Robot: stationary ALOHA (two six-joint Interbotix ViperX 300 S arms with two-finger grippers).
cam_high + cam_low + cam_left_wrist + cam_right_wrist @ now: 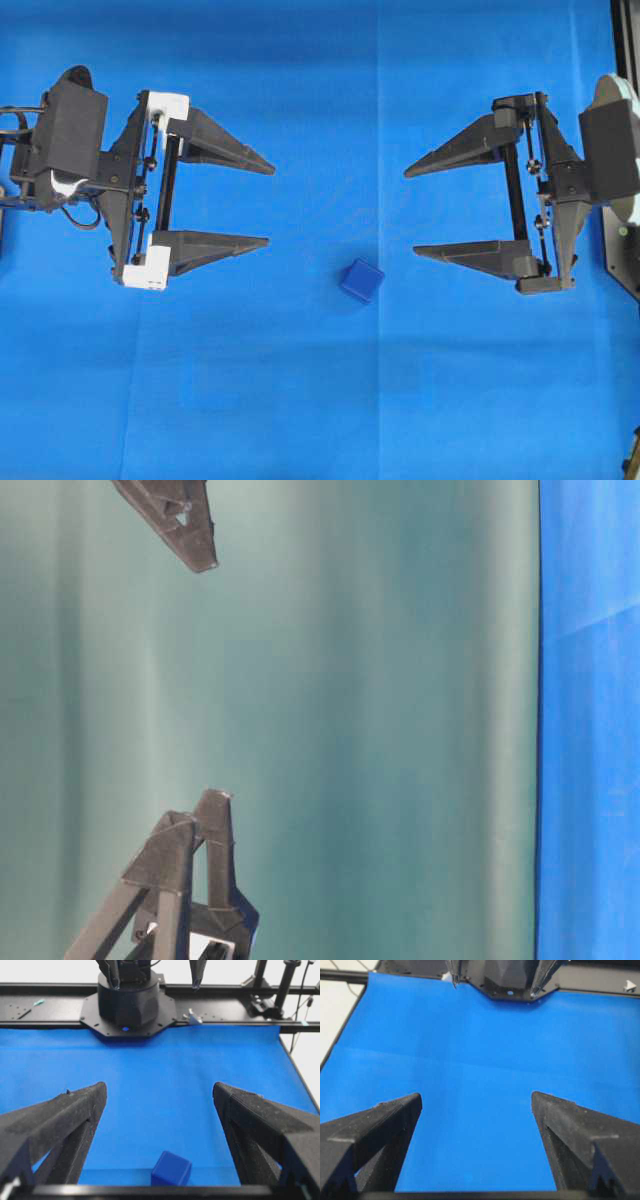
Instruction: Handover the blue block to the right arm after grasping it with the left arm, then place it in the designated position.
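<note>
The blue block (361,280) looks small, rigid and light; flat opposite faces suit pinching. Both the left arm (270,200) and right arm (411,213) hold fingers spread wide, empty.

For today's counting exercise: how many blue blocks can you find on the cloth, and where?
1. The blue block lies on the blue cloth between the two open grippers, a little below their lower fingers in the overhead view. No other block shows in any view.
</note>
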